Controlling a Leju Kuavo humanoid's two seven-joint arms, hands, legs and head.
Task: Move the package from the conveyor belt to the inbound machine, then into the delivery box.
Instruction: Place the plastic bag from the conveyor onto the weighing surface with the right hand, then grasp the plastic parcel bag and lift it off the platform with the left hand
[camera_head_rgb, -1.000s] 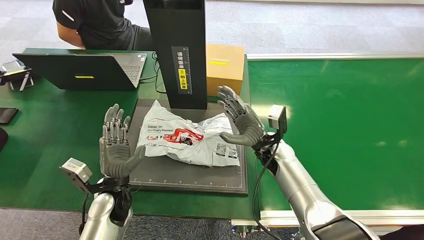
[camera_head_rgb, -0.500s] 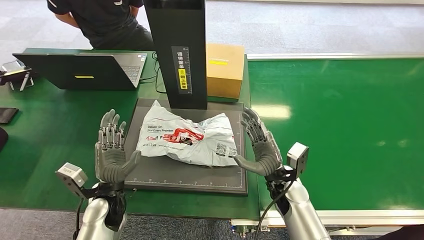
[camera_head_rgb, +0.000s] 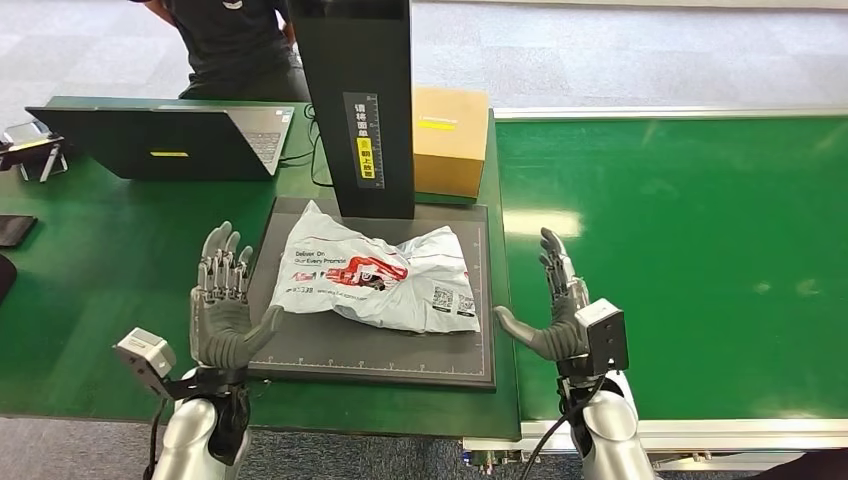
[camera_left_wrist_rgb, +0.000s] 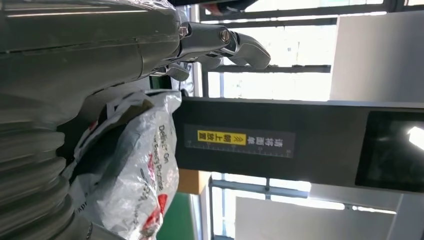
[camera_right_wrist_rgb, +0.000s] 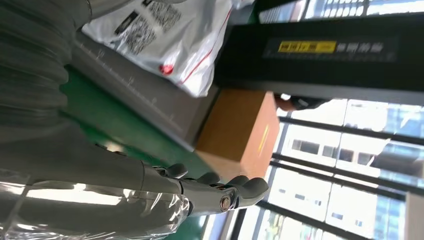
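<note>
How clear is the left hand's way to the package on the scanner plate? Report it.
Probably clear, yes. The left hand is open at the plate's edge, palm facing the package, with nothing between them.

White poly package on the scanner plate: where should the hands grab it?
Take the package by its two short ends, left hand and right hand closing in from either side. It lies flat and limp, long across the plate; the black column likely blocks approach from behind.

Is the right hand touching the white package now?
Apart. In the head view, bare dark platform and green table separate the right hand from the white package.
</note>
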